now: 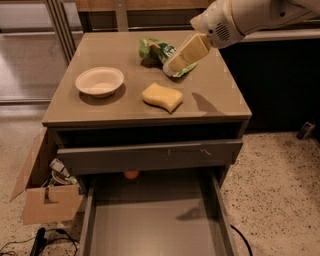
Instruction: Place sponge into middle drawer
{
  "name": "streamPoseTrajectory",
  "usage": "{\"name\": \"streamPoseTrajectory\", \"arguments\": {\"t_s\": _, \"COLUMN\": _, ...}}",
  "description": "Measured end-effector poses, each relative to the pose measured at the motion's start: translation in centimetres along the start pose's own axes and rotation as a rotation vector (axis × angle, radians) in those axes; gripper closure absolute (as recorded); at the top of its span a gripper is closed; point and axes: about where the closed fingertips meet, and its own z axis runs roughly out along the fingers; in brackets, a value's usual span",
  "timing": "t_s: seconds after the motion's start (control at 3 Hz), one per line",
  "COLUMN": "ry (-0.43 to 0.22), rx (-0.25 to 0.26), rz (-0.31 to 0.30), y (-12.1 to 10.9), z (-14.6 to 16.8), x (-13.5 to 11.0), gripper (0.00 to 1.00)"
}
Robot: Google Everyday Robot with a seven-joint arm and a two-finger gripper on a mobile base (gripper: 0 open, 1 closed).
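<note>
1. The sponge (pixel 162 96) is seen lying flat on the bench (pixel 105 50), near the front edge and a little right of centre. Nothing is gripping it.
2. The middle drawer (pixel 150 227) is seen pulled out at the bottom of the cabinet, well below the sponge. Its smooth floor is lit, with one soft shadow on the right.
3. The pincer (pixel 175 64) is held above the rear right part of the bench, behind and slightly right of the sponge and apart from it. It is tilted down to the left. Whether it is open or closed cannot be told (only the pale yellow pads are seen, as one block). No object can be made out in its hold.
4. The white arm (pixel 250 15) is seen entering from the upper right corner.
5. A green bag (pixel 152 49) lies at the back of the bench. It is partly overlapped by the pincer tip in this view; contact cannot be confirmed.
6. A white bowl (pixel 100 81) stands upright on the left of the bench, well apart from the sponge.
7. A scratched drawer front (pixel 150 156) sits between the bench top and the open tray.
8. A small orange object (pixel 131 174) shows just under that front; its identity cannot be told.
9. A cardboard box (pixel 45 197) stands on the floor to the left of the cabinet.
</note>
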Motion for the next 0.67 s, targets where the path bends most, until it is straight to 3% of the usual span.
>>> {"name": "streamPoseTrajectory", "arguments": {"t_s": 0.33, "ry": 0.025, "rx": -0.04, "rz": 0.009, "y": -0.53, "z": 1.05, "x": -0.24, "gripper": 0.0}}
{"name": "streamPoseTrajectory", "arguments": {"t_s": 0.67, "ry": 0.021, "rx": -0.043, "rz": 0.011, "y": -0.51, "z": 1.36, "x": -0.32, "gripper": 0.0}}
